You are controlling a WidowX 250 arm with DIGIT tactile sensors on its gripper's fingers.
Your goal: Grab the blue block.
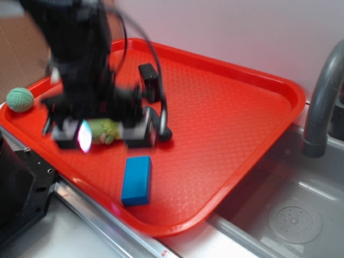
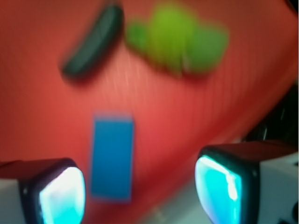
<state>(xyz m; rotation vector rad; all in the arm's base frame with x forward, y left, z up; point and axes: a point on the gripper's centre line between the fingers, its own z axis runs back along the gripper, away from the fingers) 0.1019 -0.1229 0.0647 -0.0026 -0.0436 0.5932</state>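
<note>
Bare tray (image 1: 215, 123) around blue block (image 1: 136, 180)

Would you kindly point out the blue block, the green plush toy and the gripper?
blue block (image 1: 136, 180): exterior view, middle of its top face.
green plush toy (image 2: 180, 37): wrist view, middle of its body.
gripper (image 2: 140, 193): wrist view, midway between its fingertips.

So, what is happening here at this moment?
A robot arm is above a red tray beside a sink. Its gripper is open and holds nothing. The blue block lies flat near the tray's front edge, not yet grabbed; in the wrist view it sits between the fingers but closer to the left one. A green plush toy, a dark cucumber toy and a black block also lie on the tray. The pictures are blurred.
</note>
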